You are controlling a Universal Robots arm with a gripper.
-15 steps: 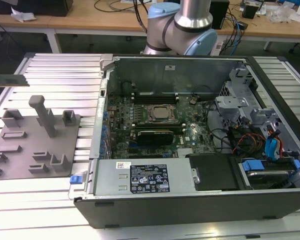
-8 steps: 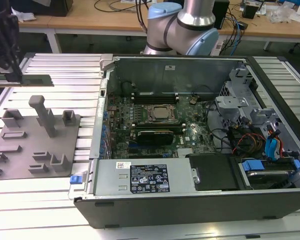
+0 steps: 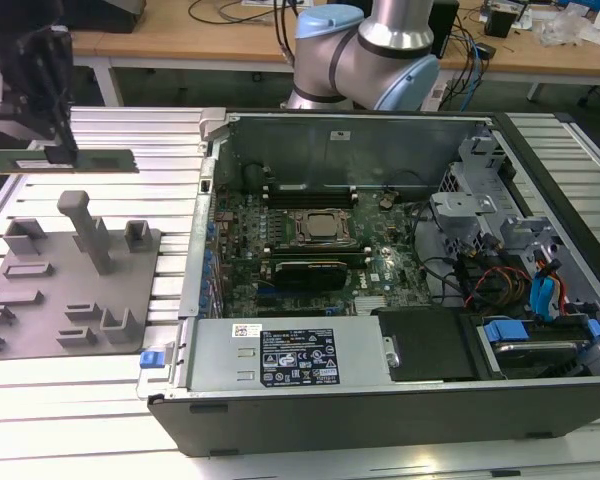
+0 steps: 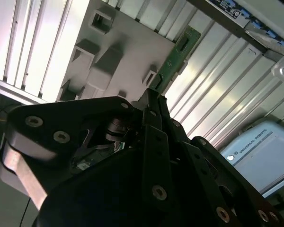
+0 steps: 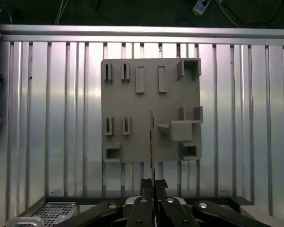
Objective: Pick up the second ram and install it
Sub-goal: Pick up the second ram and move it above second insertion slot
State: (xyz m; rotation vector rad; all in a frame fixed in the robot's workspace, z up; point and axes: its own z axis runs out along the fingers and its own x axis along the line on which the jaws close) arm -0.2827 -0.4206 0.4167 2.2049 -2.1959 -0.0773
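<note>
"While the arm hangs over at the exterior view's left, which step would you say it's on?"

"The pick-up half looks finished to me. The gripper (image 3: 64, 150) is pinched onto the memory stick (image 3: 60, 161), taking it near the middle of its long edge. The stick lies level in the air above the grey tray (image 3: 40, 300), clear of the posts."

"And the fitting?"

"Not begun, I'd say. The stick is outside the wall of the open computer case (image 3: 380, 420), off to its side. The black slots (image 3: 310, 188) by the processor socket (image 3: 323, 227) sit well inside, well apart from it."

"What would seating it ask for?"

"My guess is a carry over the case wall without clipping it, the stick's long edge lined up true with a free slot, and an even push straight down. A board that thin would jam if it went in tilted."

"Is it held square?"

"It seems so. In the first wrist view the stick (image 5: 152, 137) is edge-on, a thin line running straight out from the gripper (image 5: 153, 182) across the tray (image 5: 132, 94). In the second wrist view its green end (image 4: 179, 56) pokes out past the fingers."
</note>
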